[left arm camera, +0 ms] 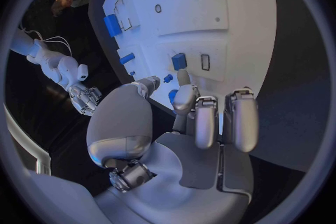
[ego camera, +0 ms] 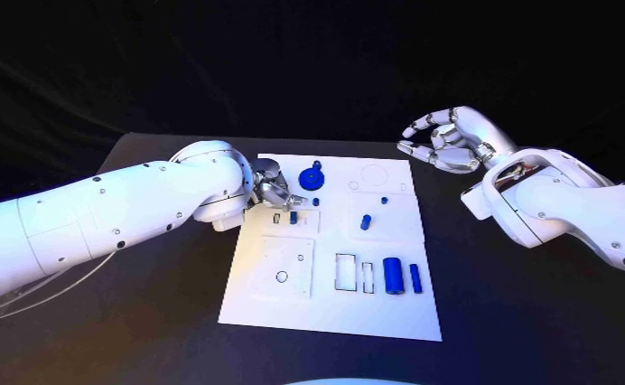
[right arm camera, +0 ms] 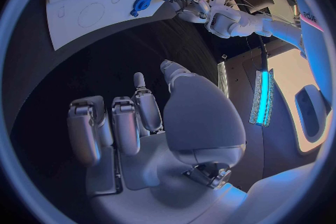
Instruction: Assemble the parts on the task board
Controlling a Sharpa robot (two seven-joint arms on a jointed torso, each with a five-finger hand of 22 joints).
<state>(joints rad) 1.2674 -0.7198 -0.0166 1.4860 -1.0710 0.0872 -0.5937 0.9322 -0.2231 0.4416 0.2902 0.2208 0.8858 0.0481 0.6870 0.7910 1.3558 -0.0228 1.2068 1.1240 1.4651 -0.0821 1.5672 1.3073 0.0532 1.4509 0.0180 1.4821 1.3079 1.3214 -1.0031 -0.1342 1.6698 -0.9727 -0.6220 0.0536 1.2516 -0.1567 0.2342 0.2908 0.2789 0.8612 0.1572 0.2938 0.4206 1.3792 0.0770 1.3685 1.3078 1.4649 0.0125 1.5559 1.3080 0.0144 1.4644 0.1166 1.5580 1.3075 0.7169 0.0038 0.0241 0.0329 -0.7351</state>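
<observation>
Desk (ego camera: 156, 313): black, plain. Task board (ego camera: 326, 308): white, thin dark outline markings. Parts: blue; round part (ego camera: 312, 178) near board's far edge dark blue; two cylinders (ego camera: 392, 275) near right edge blue. Left hand (ego camera: 271, 188), right hand (ego camera: 447, 143): silver; arms white.

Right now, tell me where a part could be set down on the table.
Bare black table lies right of the task board, below the right hand. The board's left edge is crowded: the left hand hovers by the blue parts.
</observation>
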